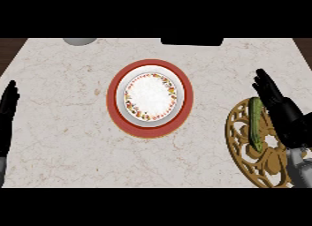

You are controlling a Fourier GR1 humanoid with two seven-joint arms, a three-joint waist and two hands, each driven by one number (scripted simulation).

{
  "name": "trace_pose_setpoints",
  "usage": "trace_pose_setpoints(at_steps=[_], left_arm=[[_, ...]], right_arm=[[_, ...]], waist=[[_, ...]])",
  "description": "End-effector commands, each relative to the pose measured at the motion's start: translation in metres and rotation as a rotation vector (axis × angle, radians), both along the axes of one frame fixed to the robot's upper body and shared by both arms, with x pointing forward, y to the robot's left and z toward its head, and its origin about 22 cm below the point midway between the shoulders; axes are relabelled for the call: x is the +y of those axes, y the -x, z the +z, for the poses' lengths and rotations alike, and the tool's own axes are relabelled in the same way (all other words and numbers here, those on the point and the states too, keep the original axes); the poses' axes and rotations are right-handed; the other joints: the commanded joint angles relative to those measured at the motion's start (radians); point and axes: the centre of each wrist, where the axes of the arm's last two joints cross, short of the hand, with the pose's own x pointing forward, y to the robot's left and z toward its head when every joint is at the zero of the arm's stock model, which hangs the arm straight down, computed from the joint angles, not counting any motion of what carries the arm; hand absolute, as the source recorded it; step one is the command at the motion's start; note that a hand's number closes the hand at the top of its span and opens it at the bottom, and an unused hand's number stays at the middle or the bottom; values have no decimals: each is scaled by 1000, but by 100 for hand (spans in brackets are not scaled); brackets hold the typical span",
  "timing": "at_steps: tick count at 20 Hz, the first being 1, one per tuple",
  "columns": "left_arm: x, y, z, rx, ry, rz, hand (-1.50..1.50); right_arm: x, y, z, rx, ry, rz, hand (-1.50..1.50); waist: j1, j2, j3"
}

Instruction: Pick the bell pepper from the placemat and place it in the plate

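Marble-patterned counter (66,132) spreads below, with a white plate (150,95) rimmed in red sitting at its middle. Off to the right lies a gold openwork placemat (246,150), and on it rests the green bell pepper (256,123), long and narrow from this angle. Just beside the pepper hovers the right hand (285,117), fingers straight and holding nothing. At the left edge rests the left hand (3,117), fingers up and relaxed.

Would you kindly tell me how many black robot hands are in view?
2: the left black hand open at the left edge; the right black hand open beside the green bell pepper.
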Motion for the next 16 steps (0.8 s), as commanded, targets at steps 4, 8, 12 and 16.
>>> trace_pose_setpoints(at_steps=[4,8,12,16], left_arm=[[-33,13,-30,3,186,-142,0],[-47,13,-39,92,275,-224,0],[-58,7,-50,85,331,-275,0],[-58,1,-50,86,322,-263,0]], right_arm=[[8,-30,29,-90,-88,221,150],[-32,-28,68,-410,459,67,150],[-15,0,-37,-461,115,-2,-150],[-54,8,-58,-533,146,23,-150]], waist=[[-18,38,9],[-49,33,3],[-44,41,11],[-38,38,10]])
